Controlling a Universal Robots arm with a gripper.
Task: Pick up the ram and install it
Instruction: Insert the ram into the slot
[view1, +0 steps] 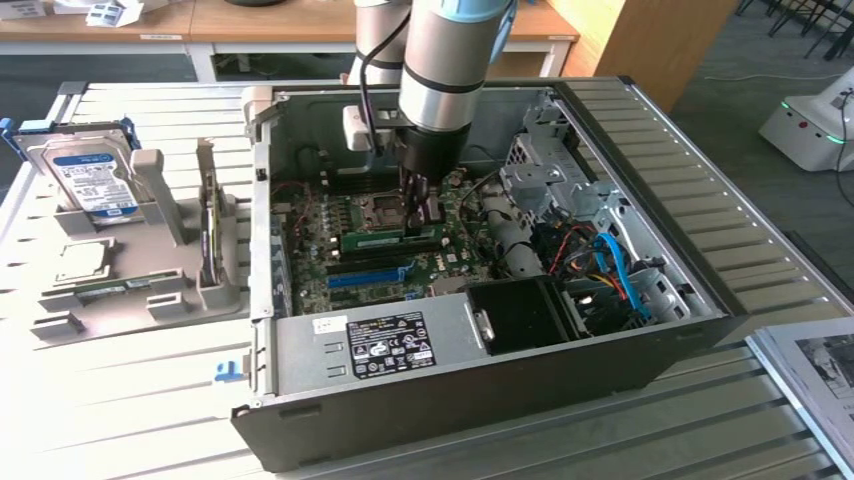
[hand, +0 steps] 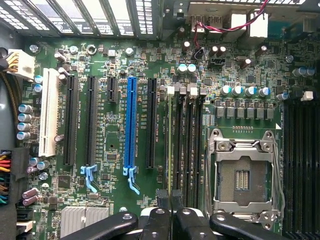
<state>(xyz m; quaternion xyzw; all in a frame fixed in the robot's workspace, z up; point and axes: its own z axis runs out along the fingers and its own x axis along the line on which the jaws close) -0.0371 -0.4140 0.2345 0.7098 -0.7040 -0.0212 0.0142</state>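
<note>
Exterior view: gripper (view1: 430, 220) clamped on ram (view1: 375, 238), low over motherboard (view1: 315, 262).

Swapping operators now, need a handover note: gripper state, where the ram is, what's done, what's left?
Gripper: shut, down inside the computer case, over the motherboard.
Ram stick: pinched between the fingertips as far as the views show. It sits edge-on along the black memory slots, beside the processor socket.
Done: stick picked up and brought to the slots.
Left: gripper not yet released. Cannot tell whether the stick is fully seated.
</note>
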